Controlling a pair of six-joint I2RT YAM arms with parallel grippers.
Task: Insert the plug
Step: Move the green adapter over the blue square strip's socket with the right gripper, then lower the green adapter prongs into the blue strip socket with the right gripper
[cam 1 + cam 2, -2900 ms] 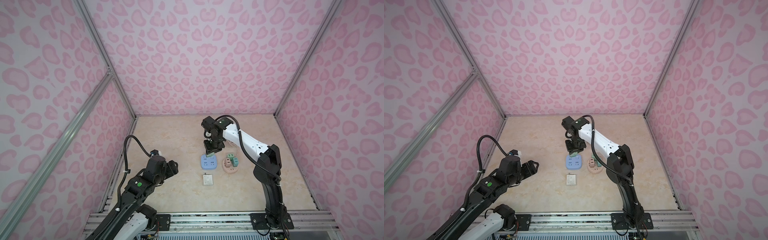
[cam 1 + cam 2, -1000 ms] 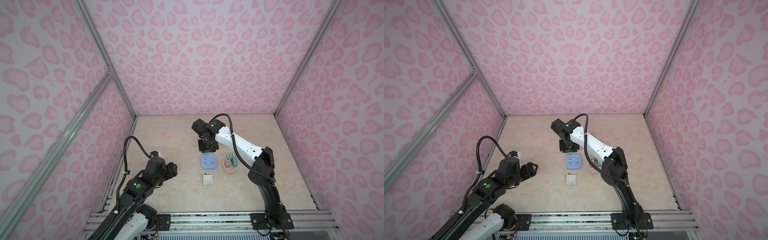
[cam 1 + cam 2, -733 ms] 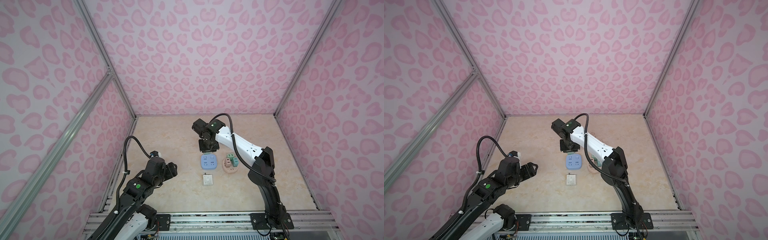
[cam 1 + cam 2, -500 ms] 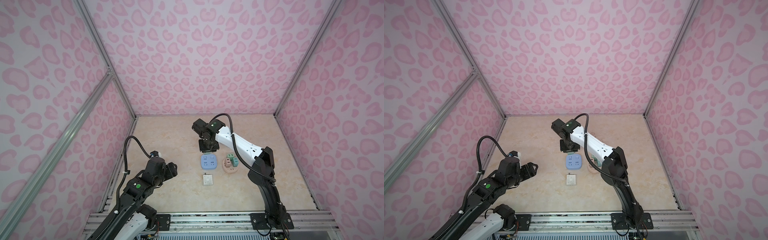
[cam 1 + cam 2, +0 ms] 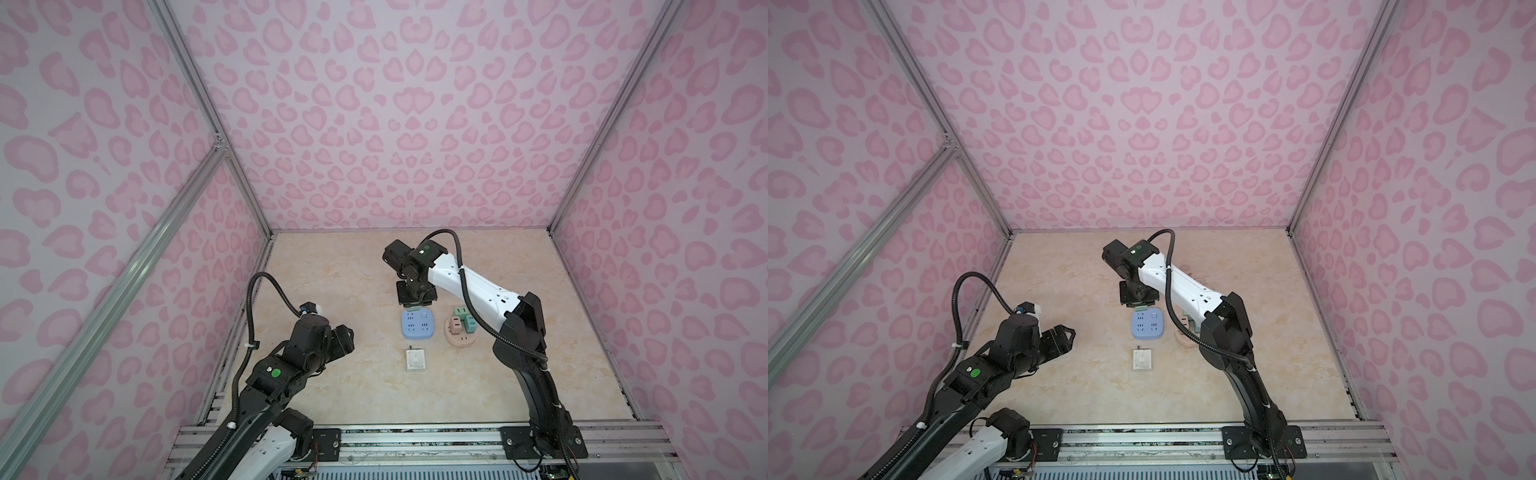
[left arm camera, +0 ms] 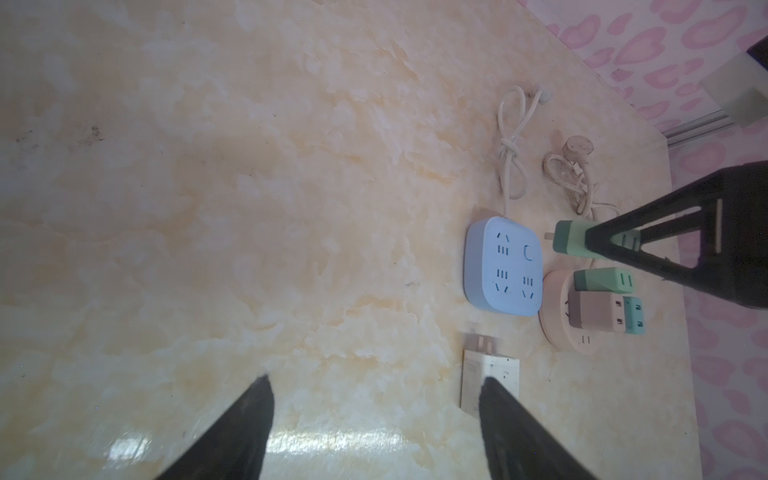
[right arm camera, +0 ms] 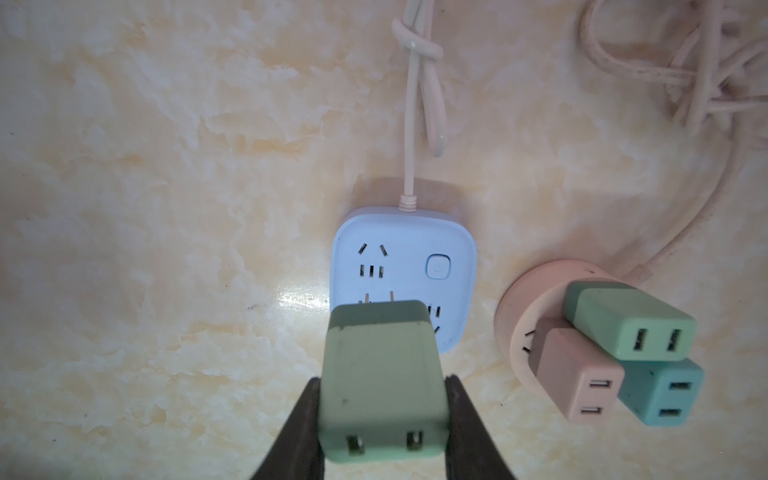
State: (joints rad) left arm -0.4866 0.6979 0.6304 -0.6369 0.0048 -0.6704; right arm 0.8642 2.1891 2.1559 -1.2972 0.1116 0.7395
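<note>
Right jaws are clamped on the green plug (image 7: 382, 382), prongs pointing at the blue socket block (image 7: 415, 249) just beyond them. Left jaws stand apart above the worktop (image 6: 208, 208).

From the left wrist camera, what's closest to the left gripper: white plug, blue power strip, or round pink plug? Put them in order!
1. white plug, beside a fingertip of the left gripper.
2. blue power strip, just beyond it.
3. round pink plug, farthest, at its cord's end.

No words readable — only, seemingly, a power symbol on the button (image 7: 437, 266) of the blue power strip (image 7: 399, 232).
</note>
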